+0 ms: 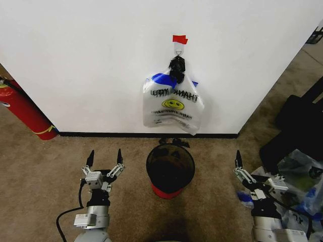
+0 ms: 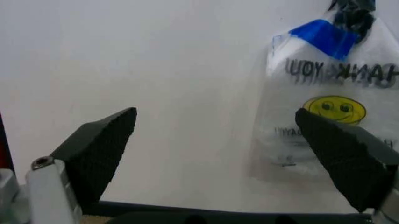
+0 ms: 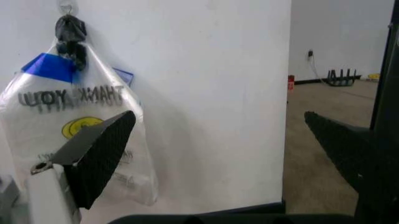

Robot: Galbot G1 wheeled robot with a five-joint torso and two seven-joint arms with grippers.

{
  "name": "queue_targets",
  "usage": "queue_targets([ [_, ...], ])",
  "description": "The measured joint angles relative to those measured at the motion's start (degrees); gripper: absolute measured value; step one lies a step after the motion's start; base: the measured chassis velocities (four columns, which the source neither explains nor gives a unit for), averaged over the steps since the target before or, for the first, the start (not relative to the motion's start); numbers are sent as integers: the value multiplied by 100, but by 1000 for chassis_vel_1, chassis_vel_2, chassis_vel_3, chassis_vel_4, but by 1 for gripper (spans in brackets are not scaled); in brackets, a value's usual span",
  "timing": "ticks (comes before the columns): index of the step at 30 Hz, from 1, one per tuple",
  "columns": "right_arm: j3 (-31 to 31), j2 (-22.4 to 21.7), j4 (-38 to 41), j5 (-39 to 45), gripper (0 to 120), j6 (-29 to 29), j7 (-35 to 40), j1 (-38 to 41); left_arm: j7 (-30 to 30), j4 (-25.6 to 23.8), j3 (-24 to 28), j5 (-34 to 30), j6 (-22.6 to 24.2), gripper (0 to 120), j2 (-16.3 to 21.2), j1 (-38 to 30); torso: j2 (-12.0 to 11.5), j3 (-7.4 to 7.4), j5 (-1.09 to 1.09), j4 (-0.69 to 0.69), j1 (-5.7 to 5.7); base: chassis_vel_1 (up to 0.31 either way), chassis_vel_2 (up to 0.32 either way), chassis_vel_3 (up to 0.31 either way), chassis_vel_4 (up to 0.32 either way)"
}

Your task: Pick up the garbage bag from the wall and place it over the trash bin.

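Observation:
The garbage bag (image 1: 173, 103) hangs from a small metal hook (image 1: 179, 48) under a bit of red tape (image 1: 179, 39) on the white wall (image 1: 91, 60). It is translucent, with blue patches, black lettering and a yellow smiley face, and its top is knotted black. The left wrist view (image 2: 324, 116) and the right wrist view (image 3: 62, 121) both look at it. The trash bin (image 1: 148, 166), black mesh on a red base, stands on the carpet just below it. My left gripper (image 1: 105, 155) (image 2: 215, 135) is open, left of the bin. My right gripper (image 1: 247, 171) (image 3: 218, 140) is open, right of the bin. Both are empty.
A red fire extinguisher (image 1: 25, 111) leans at the wall on the far left. On the right lie a heap of clear-and-blue bags (image 1: 298, 189) and a black object (image 1: 298, 123). The wall ends in a corner to the right, where brown carpet (image 1: 45, 171) runs on.

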Motion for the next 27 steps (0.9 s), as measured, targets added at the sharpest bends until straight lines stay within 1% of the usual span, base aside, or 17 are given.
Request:
queue_targets([
  [4,4,-38,9,-38,100,3,-13,-22,-11,-59,3,41,1,100,-23,20,0,0,0,1,0,0,0,0,0],
  [10,22,-50,-45,-358,100,126,-22,-97,-12,-65,14,69,10,100,-16,9,0,0,0,1,0,0,0,0,0],
  [27,-11,-91,-84,-383,100,182,-30,-74,-23,-80,27,77,45,100,17,13,0,0,-1,1,0,0,0,0,0],
])
